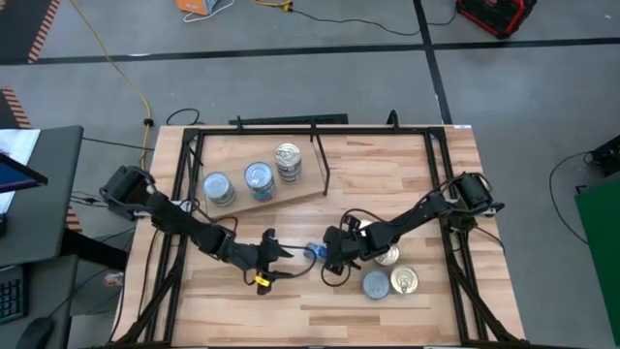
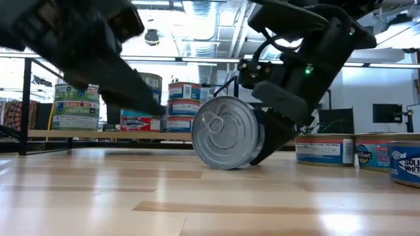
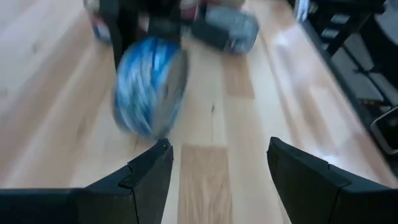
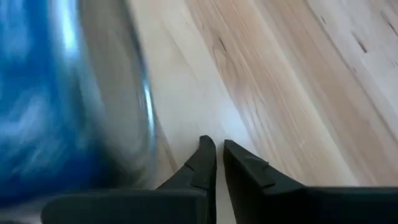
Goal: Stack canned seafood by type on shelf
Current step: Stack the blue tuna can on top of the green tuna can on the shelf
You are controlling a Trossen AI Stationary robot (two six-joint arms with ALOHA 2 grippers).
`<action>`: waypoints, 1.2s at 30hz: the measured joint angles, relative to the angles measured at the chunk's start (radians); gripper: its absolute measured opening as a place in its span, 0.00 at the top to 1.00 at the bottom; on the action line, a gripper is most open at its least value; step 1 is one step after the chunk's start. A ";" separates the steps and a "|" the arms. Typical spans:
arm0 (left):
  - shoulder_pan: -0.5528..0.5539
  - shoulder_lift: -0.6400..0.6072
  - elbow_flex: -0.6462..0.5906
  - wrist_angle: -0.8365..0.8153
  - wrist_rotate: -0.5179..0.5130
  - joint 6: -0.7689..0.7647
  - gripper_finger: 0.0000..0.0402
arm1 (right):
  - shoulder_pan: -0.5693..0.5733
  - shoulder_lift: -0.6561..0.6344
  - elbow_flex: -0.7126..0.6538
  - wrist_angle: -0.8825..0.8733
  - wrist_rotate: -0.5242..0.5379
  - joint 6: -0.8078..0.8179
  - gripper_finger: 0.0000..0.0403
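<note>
A blue-labelled tin (image 2: 226, 133) (image 1: 312, 253) stands on its edge near the middle of the butcher-block worktop (image 1: 387, 165), silver lid facing the low camera with its pull tab showing. In the high view it lies between the two grippers.

The right gripper (image 1: 334, 254) is just beside this tin, on the tin's right side; its fingers (image 4: 208, 163) are nearly together with only a thin slit between them, and they are not clamped on anything (the tin sits alongside them, not between). In the low view the dark body of that arm presses close behind the tin, though whether it actually touches cannot be told.

The left gripper (image 1: 281, 254) is to the tin's left, pointed at it, with its fingers (image 3: 152, 168) spread apart and nothing between them.

On the plywood shelf (image 1: 291, 197), toward the far left of the worktop, three stacks of tins (image 1: 254, 177) stand in a row. Four more tins (image 1: 389, 274) lie flat on the worktop near the right arm, one of them gold-lidded (image 1: 405, 281).
</note>
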 joint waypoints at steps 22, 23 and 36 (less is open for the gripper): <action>-0.002 0.121 0.021 0.135 -0.018 0.030 0.37 | 0.058 -0.239 0.002 -0.309 -0.023 0.007 0.63; -0.002 0.121 0.021 0.143 -0.018 0.046 0.36 | 0.070 -0.256 0.002 -0.317 -0.032 0.020 0.58; -0.043 -0.152 0.029 -0.058 -0.065 0.129 0.34 | 0.230 -0.274 0.003 -0.128 0.153 0.110 0.20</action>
